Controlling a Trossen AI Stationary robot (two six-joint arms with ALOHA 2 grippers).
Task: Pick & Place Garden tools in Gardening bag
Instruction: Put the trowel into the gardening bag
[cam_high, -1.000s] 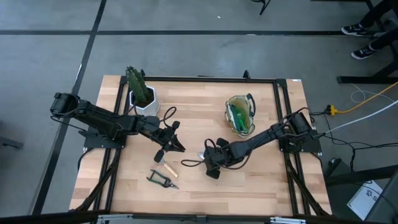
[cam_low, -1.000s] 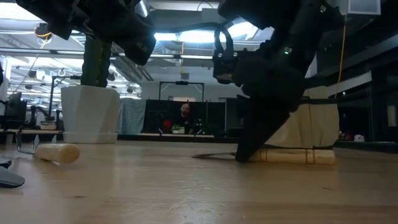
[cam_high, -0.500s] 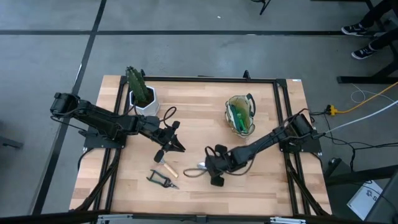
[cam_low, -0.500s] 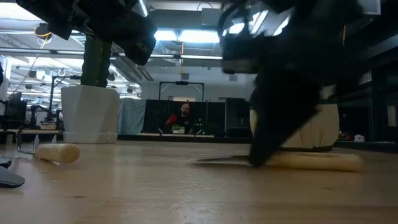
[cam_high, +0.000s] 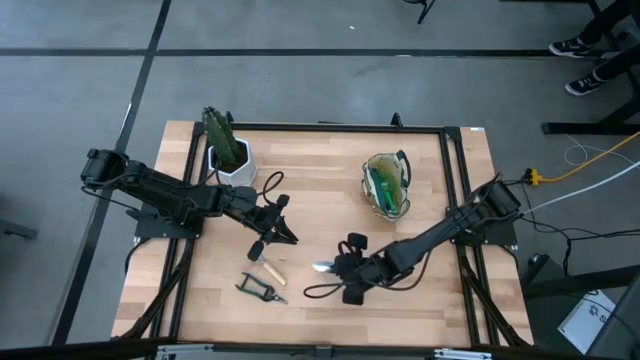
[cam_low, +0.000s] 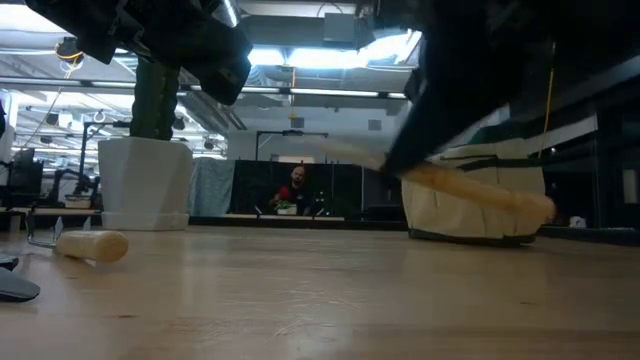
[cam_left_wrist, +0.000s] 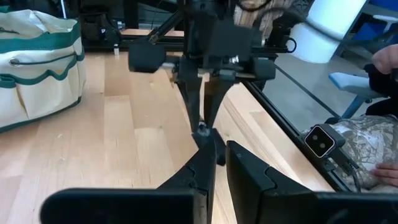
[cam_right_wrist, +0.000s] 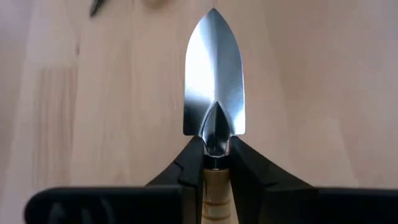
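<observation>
The right gripper, fingers clamped on the trowel where handle meets blade, has lifted it off the table; half a second ago it still lay flat. It hangs well short of the gardening bag, so carrying comes next. The left gripper, fingers nearly closed on nothing, hasn't moved, farther from the bag

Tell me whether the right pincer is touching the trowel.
Touching. The right wrist view shows the right pincer with both fingers clamped against the trowel where the blade's neck meets the wooden handle, no gap visible.
</observation>
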